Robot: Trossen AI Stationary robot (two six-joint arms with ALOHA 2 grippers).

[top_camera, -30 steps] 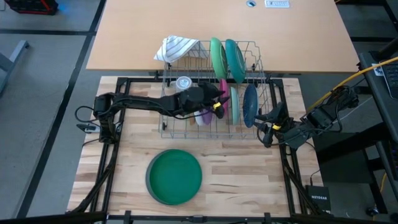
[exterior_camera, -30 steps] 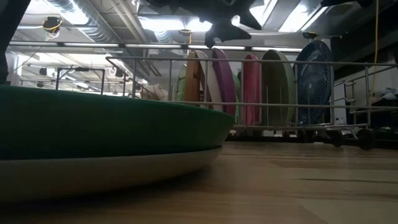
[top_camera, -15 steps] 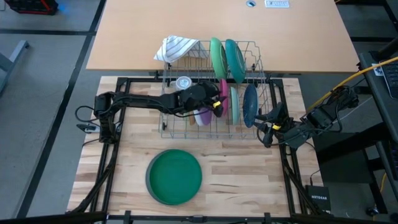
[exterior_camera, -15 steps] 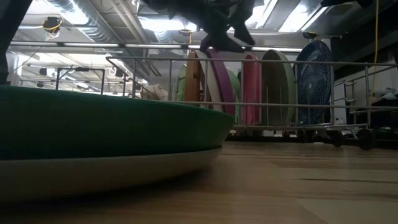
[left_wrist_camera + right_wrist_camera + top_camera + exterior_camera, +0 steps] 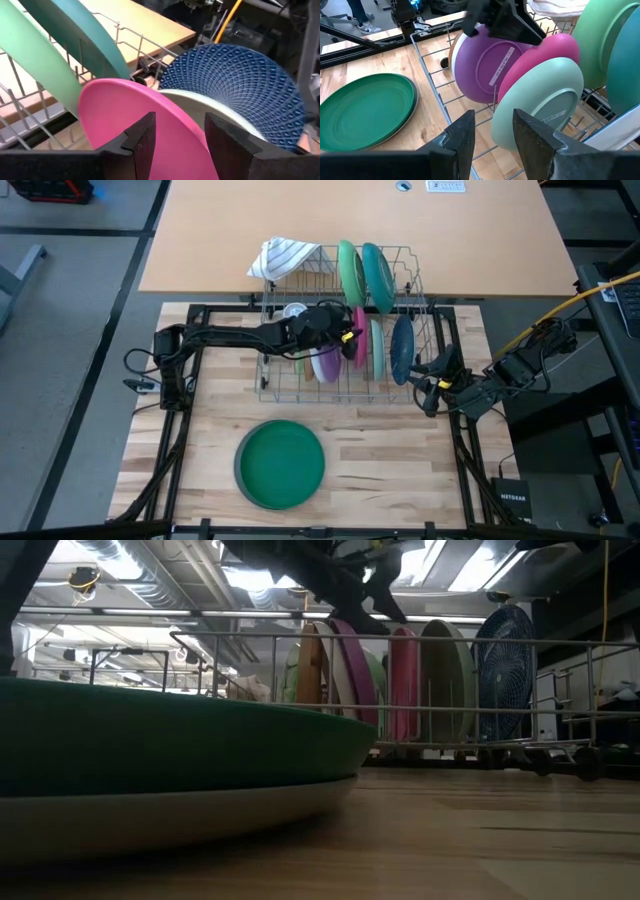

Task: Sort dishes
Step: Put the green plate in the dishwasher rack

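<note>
From above, the wire rack (image 5: 340,320) holds upright plates; the left gripper (image 5: 347,340) reaches over its middle, above the pink plate (image 5: 359,338); a green plate (image 5: 281,463) lies on the table well in front of the rack; the right gripper (image 5: 428,383) waits beside the rack's right end. Left wrist view: open fingers (image 5: 142,137) straddle the pink plate's rim, holding nothing. Right wrist view: parted fingers (image 5: 462,135), empty, face the pale green plate (image 5: 487,70).

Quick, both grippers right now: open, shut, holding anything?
Left gripper: open, fingers either side of the pink plate rim in the rack, not clamped.
Right gripper: open, empty, beside the rack.
</note>
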